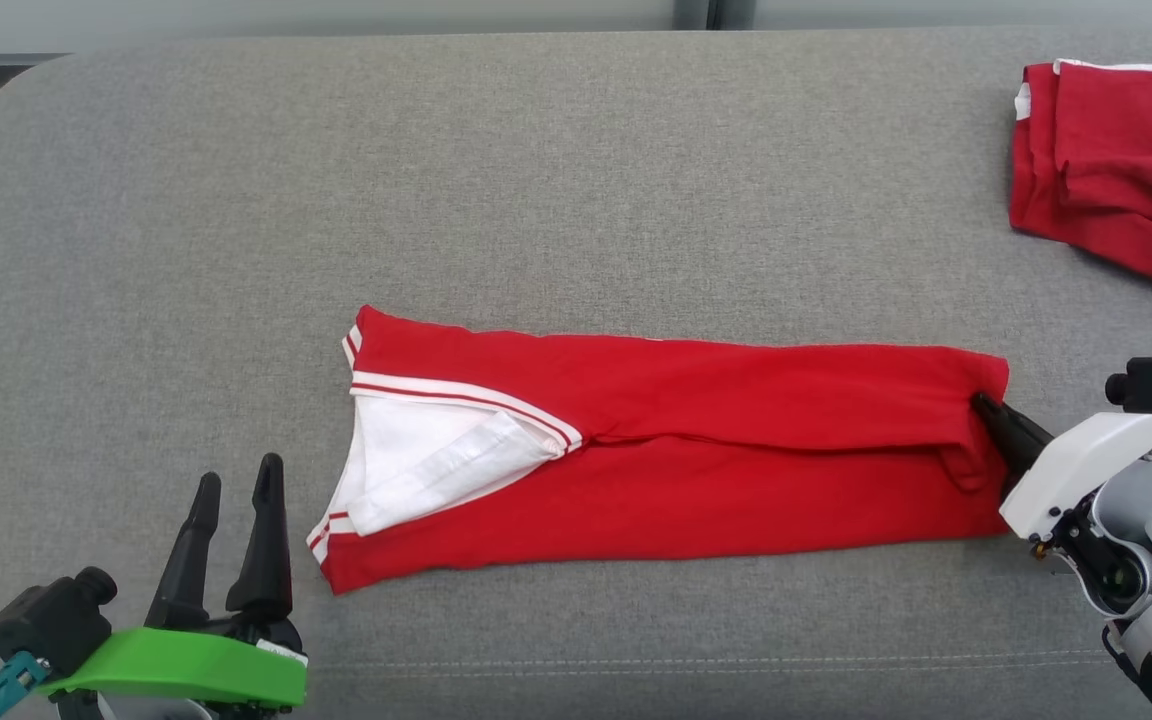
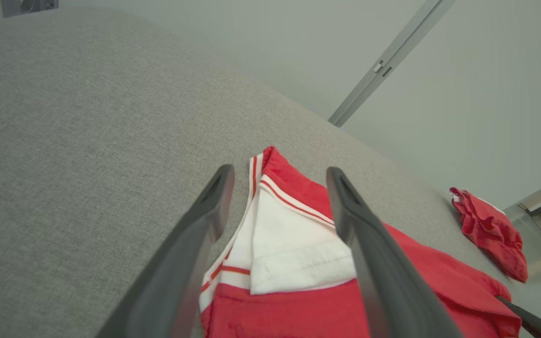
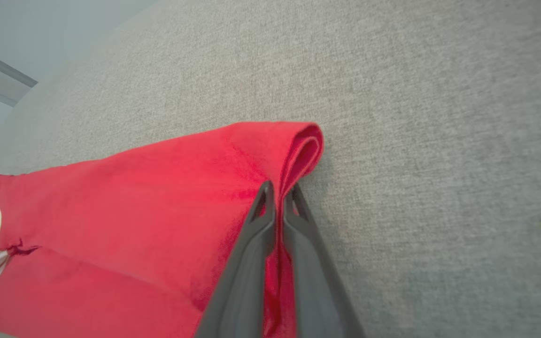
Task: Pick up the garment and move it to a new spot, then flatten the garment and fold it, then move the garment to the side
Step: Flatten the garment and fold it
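Nearest the camera, the left gripper (image 1: pixel 238 472) sits at the lower left with its jaws wide apart and nothing in them. It's hovering just off the near-left corner of the red shirt (image 1: pixel 686 450), close but not touching. Its wrist view looks out nearly level across the white striped collar (image 2: pixel 294 234) between the two fingers.

The shirt lies in the middle of the grey cushion (image 1: pixel 536 180). It's already folded lengthwise into a long strip running left to right, collar end on the left.

Over on the right, the right gripper (image 3: pixel 280 188) has its jaws pinched together on the right-hand end of that strip. In the wrist view you can see red cloth squeezed between the fingers, and the edge beside them curls up into a little roll.

So I'd say we're mid-fold: first fold done, the crosswise one coming up. The next move probably means lifting that pinched end and carrying it over toward the collar. The left gripper would need to grab or pin its end so the strip doesn't drag or come undone.

Far back right, a second red garment (image 1: pixel 1126 170) sits folded at the cushion's edge, well apart from the shirt.
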